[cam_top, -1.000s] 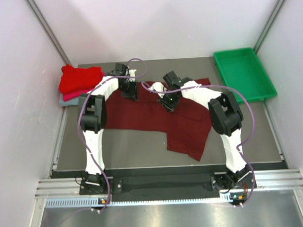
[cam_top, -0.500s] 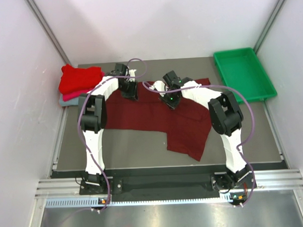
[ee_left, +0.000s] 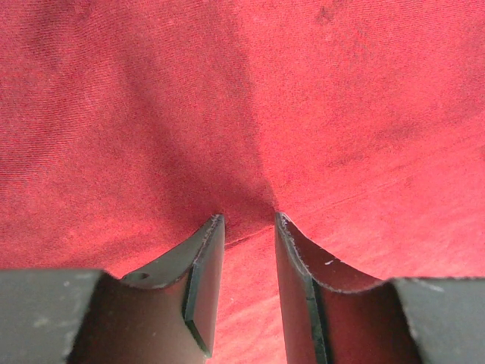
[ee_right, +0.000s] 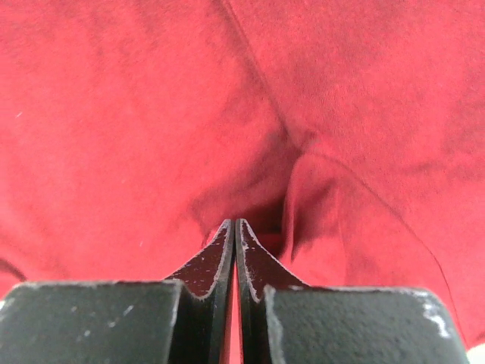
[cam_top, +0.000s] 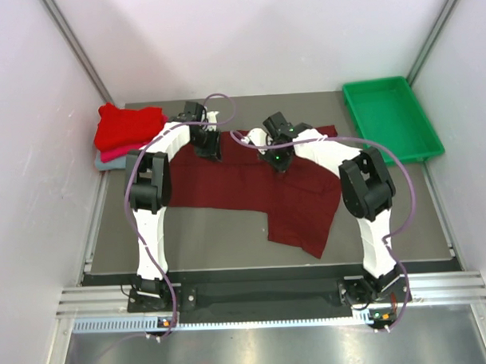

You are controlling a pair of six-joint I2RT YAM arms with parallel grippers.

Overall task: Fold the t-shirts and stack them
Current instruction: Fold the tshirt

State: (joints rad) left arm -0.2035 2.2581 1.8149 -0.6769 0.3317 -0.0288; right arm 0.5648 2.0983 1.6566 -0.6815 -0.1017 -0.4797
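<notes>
The dark maroon t-shirt [cam_top: 243, 190] lies spread out on the table, with a flap hanging toward the near right. My left gripper [cam_top: 208, 151] is on the left part of the shirt. In the left wrist view the left gripper [ee_left: 248, 220] is open, its tips pressed down on the cloth [ee_left: 303, 114]. Well in from the far edge, my right gripper [cam_top: 278, 166] is shut on a pinch of the shirt. The right wrist view shows that gripper [ee_right: 234, 224] with a raised fold [ee_right: 318, 197] beside it.
A stack of folded shirts sits at the far left: bright red [cam_top: 129, 126] on top, then pink [cam_top: 114, 154] and grey-blue [cam_top: 113, 162]. A green plastic tray [cam_top: 381, 84] stands at the far right. Walls close in both sides.
The right gripper has shifted a little toward the far right with the cloth pinched in it. The left arm has stayed put.
</notes>
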